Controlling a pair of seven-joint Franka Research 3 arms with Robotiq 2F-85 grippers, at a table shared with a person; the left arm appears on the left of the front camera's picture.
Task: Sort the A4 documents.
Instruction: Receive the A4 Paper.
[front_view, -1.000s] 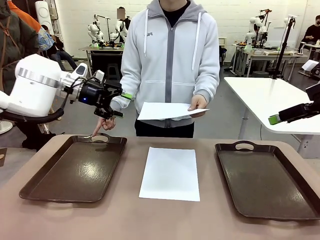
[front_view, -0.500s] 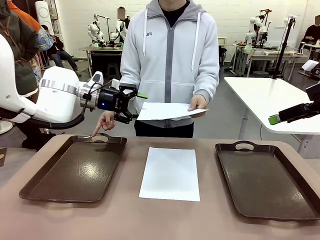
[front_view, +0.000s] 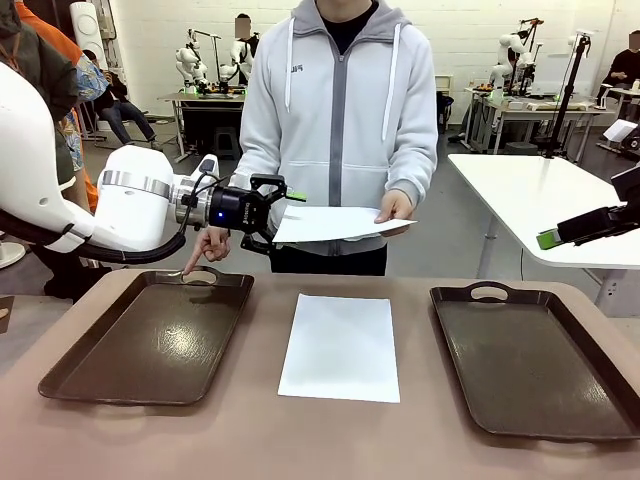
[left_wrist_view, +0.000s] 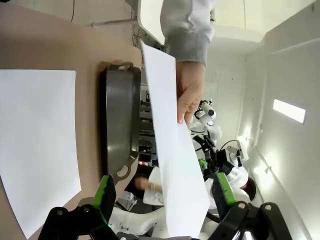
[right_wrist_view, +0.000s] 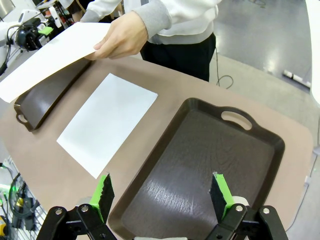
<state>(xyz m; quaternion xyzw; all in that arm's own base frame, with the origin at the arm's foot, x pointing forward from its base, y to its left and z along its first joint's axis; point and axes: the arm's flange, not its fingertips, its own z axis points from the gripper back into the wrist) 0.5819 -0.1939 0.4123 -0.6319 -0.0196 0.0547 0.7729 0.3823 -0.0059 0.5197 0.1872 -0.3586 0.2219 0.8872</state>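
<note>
One A4 document (front_view: 340, 346) lies flat on the table between the two trays, also visible as the sheet (left_wrist_view: 37, 145) and the sheet (right_wrist_view: 107, 122). A person's hand (front_view: 397, 207) holds a second document (front_view: 340, 222) level above the far table edge. My left gripper (front_view: 281, 214) is open at that sheet's left edge. In the left wrist view the held document (left_wrist_view: 175, 165) reaches in between the spread fingers of the left gripper (left_wrist_view: 164, 194), touching neither pad. My right gripper (right_wrist_view: 162, 195) hangs open over the right tray (right_wrist_view: 200, 165); it is also seen as the right gripper (front_view: 546, 239).
The person's other hand (front_view: 205, 246) points a finger at the handle of the left tray (front_view: 150, 338). The right tray (front_view: 530, 355) holds nothing. The person stands at the far side, close to the table edge.
My left arm has swung right, bringing its open gripper from above the pointing hand to the left edge of the held sheet. The right arm, both hands and the sheets have not moved.
</note>
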